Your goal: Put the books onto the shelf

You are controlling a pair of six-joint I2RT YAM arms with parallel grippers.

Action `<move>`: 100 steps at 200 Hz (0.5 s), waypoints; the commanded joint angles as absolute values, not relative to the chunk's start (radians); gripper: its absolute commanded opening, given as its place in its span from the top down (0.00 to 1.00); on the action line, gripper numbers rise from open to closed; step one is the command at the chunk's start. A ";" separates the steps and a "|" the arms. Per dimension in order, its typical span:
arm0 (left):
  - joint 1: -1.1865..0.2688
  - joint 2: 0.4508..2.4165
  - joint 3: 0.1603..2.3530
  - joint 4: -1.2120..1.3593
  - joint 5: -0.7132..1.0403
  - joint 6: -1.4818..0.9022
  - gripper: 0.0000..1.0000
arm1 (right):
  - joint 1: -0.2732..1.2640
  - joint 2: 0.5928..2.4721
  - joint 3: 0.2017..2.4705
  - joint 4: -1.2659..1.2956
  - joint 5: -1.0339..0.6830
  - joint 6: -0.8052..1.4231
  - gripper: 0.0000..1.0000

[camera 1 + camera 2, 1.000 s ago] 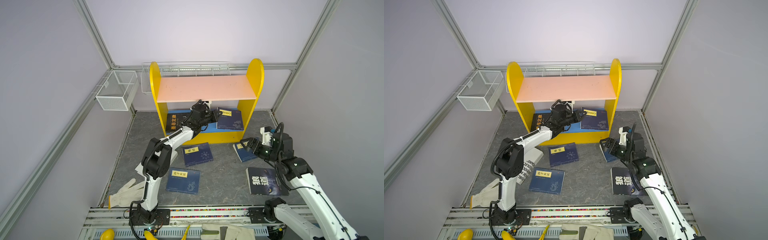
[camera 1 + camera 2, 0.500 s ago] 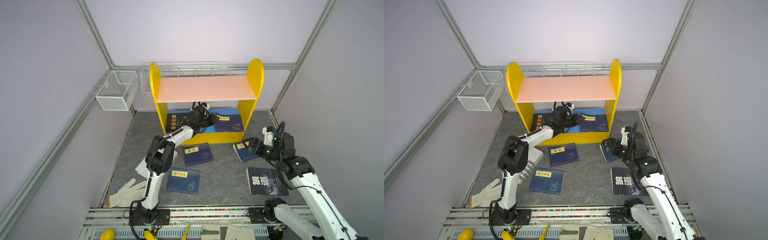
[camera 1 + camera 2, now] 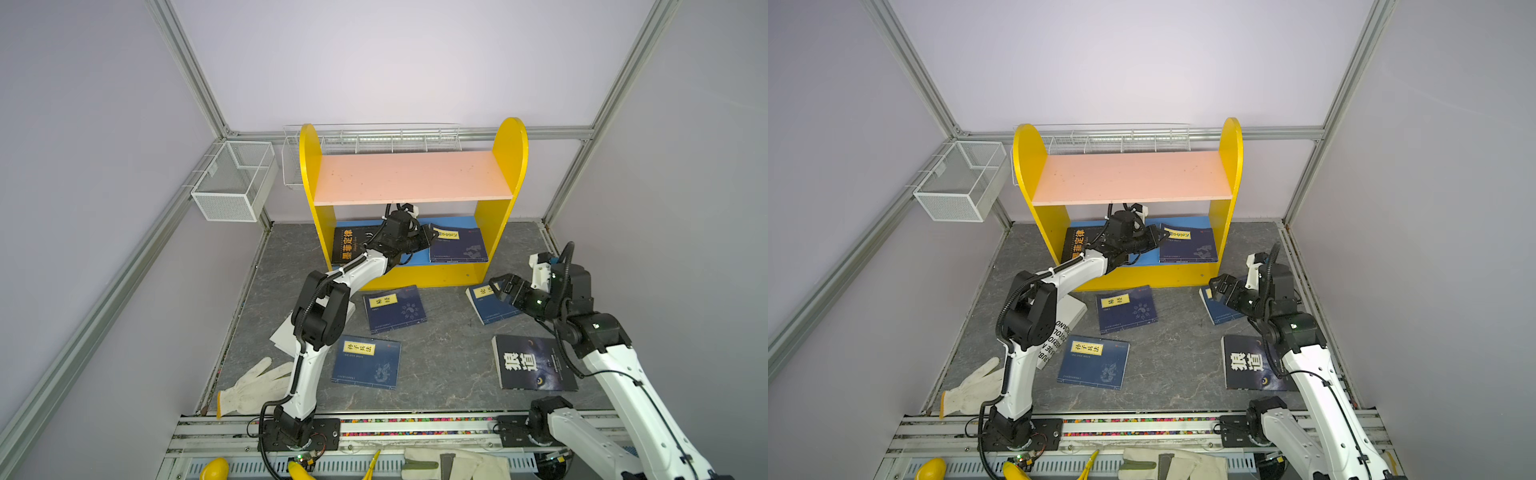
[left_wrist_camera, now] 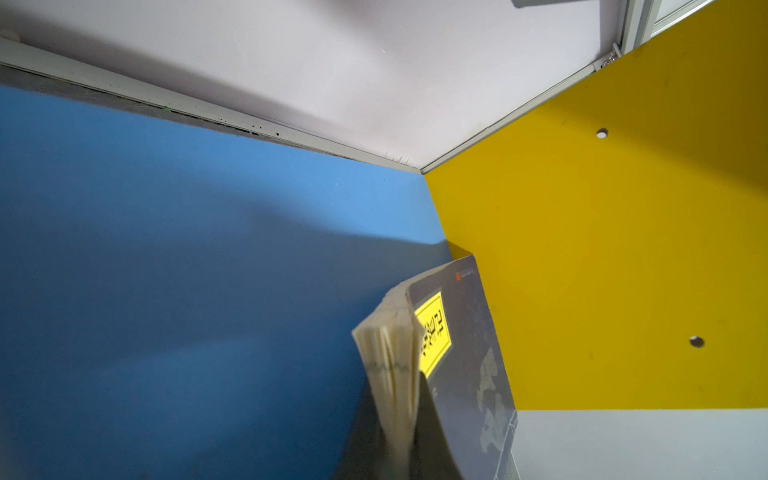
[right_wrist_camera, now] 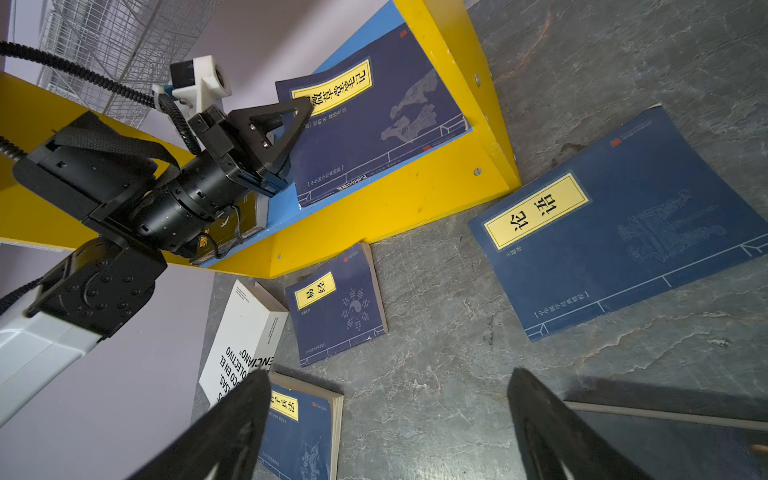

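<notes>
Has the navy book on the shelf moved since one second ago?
Yes. The book dropped slightly, away from the pink board, toward the blue board.

The shelf's pink upper board is lying bare end to end, open from above and in front, with a wire basket hanging just behind it. The lower tier is filling up: a black orange-titled book is occupying its left end, and the left gripper and its arm are blocking the middle while pinching the shelved navy book at the right end. On the floor, a bare strip is running between the middle navy book and the right navy book beneath the spread right gripper. The wolf-eye book, front navy book, white book and glove are cluttering the near side.
</notes>
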State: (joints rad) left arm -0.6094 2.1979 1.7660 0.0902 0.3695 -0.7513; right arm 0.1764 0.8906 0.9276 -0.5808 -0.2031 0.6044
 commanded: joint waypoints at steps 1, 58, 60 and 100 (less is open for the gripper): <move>-0.621 2.235 1.828 0.108 0.365 -0.750 1.00 | 0.169 0.902 0.938 -0.590 -0.213 0.585 0.08; -0.629 2.227 1.817 0.114 0.366 -0.749 1.00 | 0.161 0.909 0.934 -0.588 -0.216 0.583 0.08; -0.630 2.226 1.818 0.112 0.368 -0.749 1.00 | 0.161 0.910 0.934 -0.588 -0.216 0.583 0.08; -0.638 2.220 1.819 0.100 0.371 -0.735 1.00 | 0.157 0.912 0.933 -0.585 -0.219 0.582 0.08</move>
State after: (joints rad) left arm -0.6079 2.2166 1.7897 0.0792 0.3645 -0.7494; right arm 0.1638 0.9077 0.9276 -0.5827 -0.2070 0.6006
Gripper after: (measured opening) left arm 0.078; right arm 0.919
